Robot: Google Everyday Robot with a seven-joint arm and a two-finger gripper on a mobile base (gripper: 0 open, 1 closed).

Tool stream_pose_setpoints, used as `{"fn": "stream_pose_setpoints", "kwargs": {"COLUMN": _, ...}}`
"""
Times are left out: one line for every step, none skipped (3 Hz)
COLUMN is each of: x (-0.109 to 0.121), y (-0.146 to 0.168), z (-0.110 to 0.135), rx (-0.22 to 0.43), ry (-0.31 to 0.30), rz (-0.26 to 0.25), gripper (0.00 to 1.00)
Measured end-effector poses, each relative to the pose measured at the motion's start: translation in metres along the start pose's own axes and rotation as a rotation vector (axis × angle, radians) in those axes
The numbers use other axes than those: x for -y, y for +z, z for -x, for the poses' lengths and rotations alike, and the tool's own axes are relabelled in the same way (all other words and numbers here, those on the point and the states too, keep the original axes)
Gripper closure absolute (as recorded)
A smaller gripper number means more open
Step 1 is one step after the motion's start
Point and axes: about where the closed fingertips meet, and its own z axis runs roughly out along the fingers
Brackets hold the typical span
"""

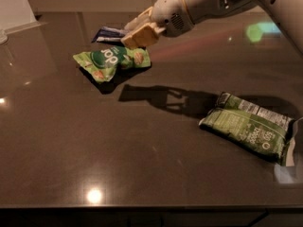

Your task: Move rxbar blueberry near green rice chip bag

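My gripper (135, 34) is shut on the rxbar blueberry (108, 34), a small flat dark blue wrapper with a white patch, and holds it in the air. The bar sticks out to the left of the fingers (142, 36). It hangs just above and behind the green rice chip bag (111, 61), a bright light-green bag with a dark round logo that lies on the dark tabletop (94, 141) at the upper left. The arm (213, 4) reaches in from the upper right.
A larger, darker olive-green flat bag (248, 129) with white text lies at the right. A pale object (4, 36) sits at the far left edge. The table's front edge (142, 207) runs along the bottom.
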Motion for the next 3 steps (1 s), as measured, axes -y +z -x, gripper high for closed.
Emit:
{"fn": "stream_pose_setpoints", "kwargs": {"x": 0.018, "y": -0.002, "z": -0.007, "rx": -0.052, "ry": 0.002, "rz": -0.027, "gripper": 1.00}}
{"fn": "stream_pose_setpoints", "kwargs": {"x": 0.030, "y": 0.002, "z": -0.024, "rx": -0.107, "ry": 0.018, "rz": -0.050, "gripper": 1.00}}
{"fn": "stream_pose_setpoints", "kwargs": {"x": 0.039, "y": 0.009, "z": -0.044, "rx": -0.159, "ry": 0.047, "rz": -0.076, "gripper": 1.00}}
